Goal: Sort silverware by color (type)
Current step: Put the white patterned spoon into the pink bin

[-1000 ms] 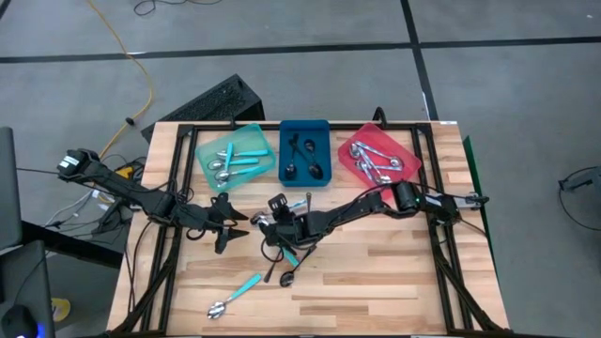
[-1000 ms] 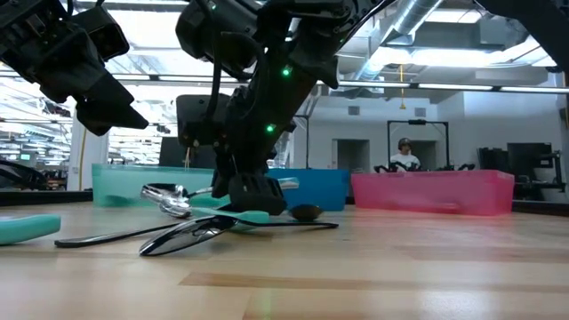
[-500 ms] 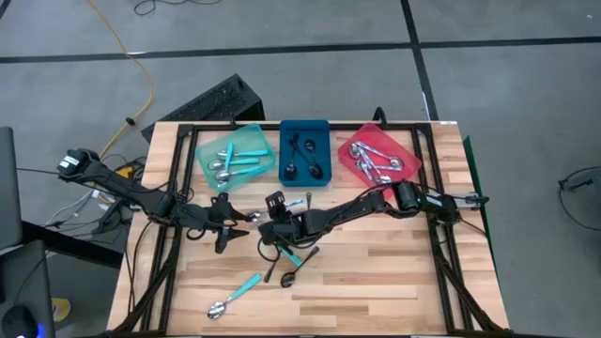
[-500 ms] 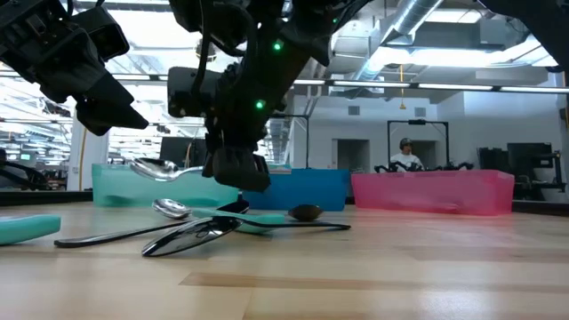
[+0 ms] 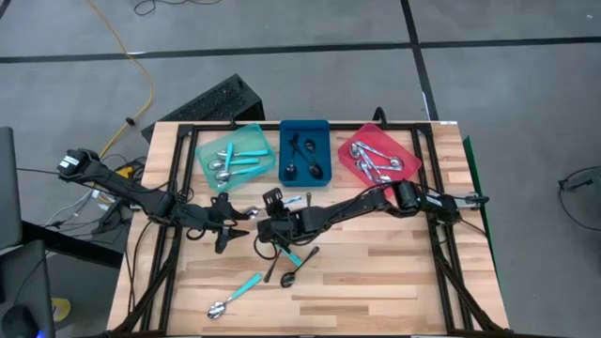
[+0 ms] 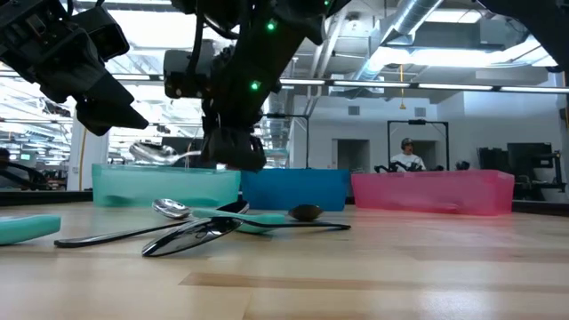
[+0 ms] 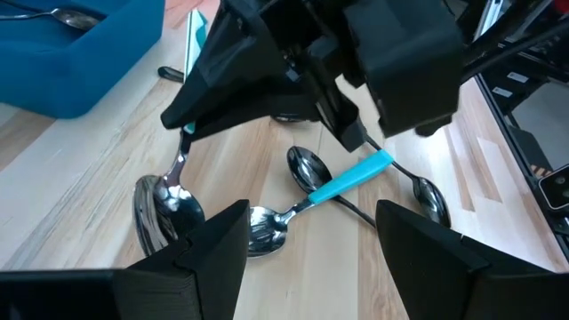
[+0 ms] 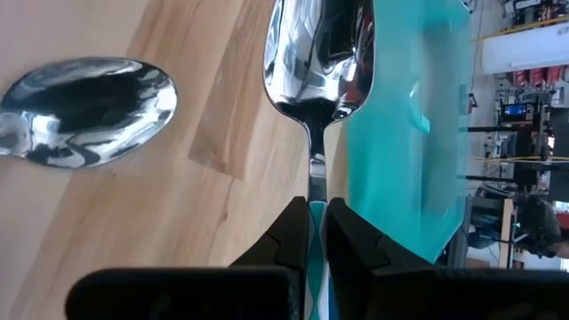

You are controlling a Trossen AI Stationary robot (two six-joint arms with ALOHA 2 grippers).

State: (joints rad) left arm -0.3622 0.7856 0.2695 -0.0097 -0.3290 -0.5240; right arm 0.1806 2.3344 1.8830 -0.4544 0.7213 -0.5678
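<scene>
We are holding a teal-handled spoon [image 6: 164, 153] aloft in the right gripper [image 5: 267, 225], its fingers [image 8: 293, 233] pressed together on the teal handle just behind the neck, bowl forward. The spoon is hanging clear of the table [image 5: 376, 282], near the middle of it, just short of the teal tray [image 5: 199, 150] at the far left edge. The left gripper [image 5: 235, 225] is waiting close beside it with its fingers spread, holding nothing. In our judgement the step in hand is carrying this spoon into the teal tray, where others of its kind are already lying. To do it well, we are wanting enough height for the bowl to pass over the tray wall, since the low view shows it barely above the rim. We should also be steering around the left gripper. The pinch is narrow, so the spoon may swivel; moving slowly seems wise. Release should come only once the whole spoon is over the tray. Below, a loose cluster of spoons [image 5: 286, 263] is lying near the table's centre, one more teal-handled spoon [image 5: 235, 295] toward the near edge.
</scene>
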